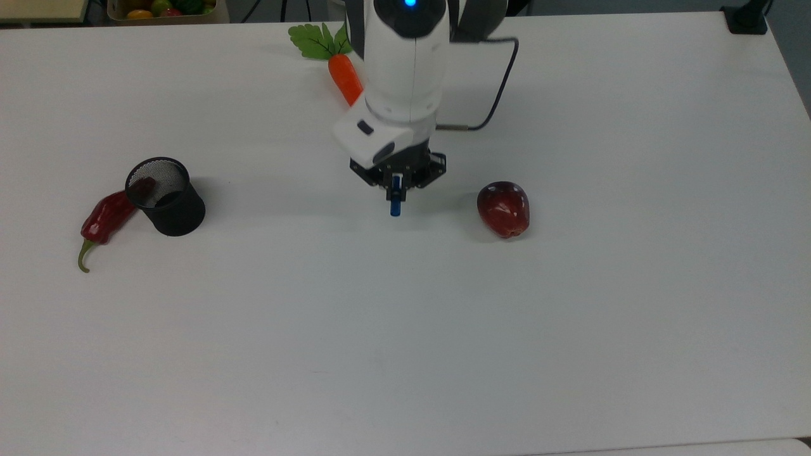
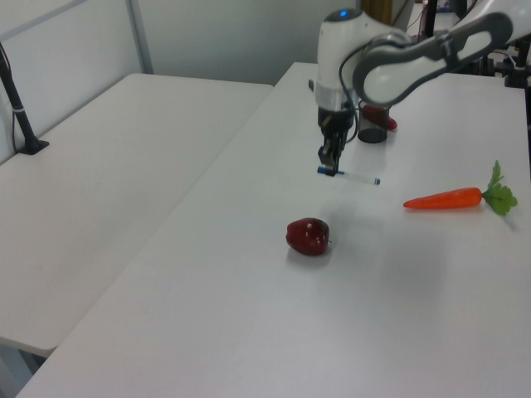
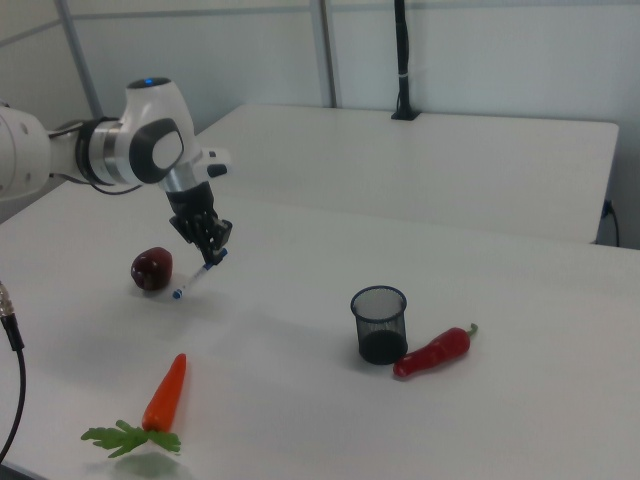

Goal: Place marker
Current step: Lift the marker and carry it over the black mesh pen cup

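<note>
On the white table (image 1: 633, 316) are found one red apple (image 1: 504, 208), one carrot (image 3: 163, 393), one black mesh cup (image 1: 166, 197) and one red chilli (image 1: 104, 218) touching it. The marker (image 2: 348, 176) is clamped near its blue cap by the gripper (image 1: 396, 183), lifted above the table, held roughly level beneath the downward-pointing arm.

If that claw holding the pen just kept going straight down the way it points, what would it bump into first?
Probably bare table. The gripper points down, holding the marker above an open patch; the apple sits off to one side.
</note>
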